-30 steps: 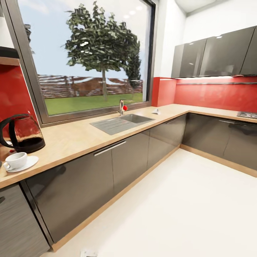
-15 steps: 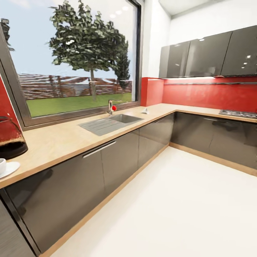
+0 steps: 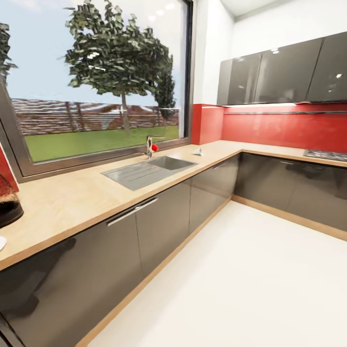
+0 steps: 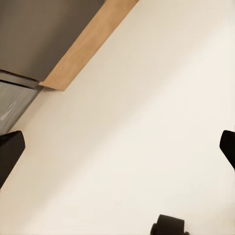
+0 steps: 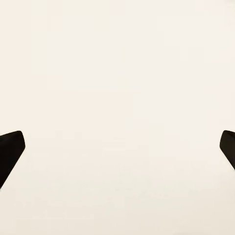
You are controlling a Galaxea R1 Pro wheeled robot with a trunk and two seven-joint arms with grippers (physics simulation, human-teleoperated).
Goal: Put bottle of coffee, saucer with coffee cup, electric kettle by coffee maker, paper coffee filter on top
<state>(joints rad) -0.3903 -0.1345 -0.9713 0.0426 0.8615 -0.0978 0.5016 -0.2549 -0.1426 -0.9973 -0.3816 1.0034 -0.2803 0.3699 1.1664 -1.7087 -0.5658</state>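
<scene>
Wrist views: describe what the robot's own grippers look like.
The left gripper shows two plain black fingertips, matte, tapering to blunt points, wide apart. The right gripper looks the same: black fingertips, no markings or cables visible.

wooden countertop [image 3: 72, 202], inset sink [image 3: 149, 169], glass kettle [image 3: 7, 205] at its edge

At the worktop's [image 3: 72, 202] far left end the electric kettle [image 3: 7, 205] was cut by the picture's edge, only its dark base and some glass showing. Just in front of it, near the worktop's front edge, a white sliver of saucer [image 3: 1, 242] showed. By the sink [image 3: 147, 171], a small pale object [image 3: 198, 152] was too small to identify.
</scene>
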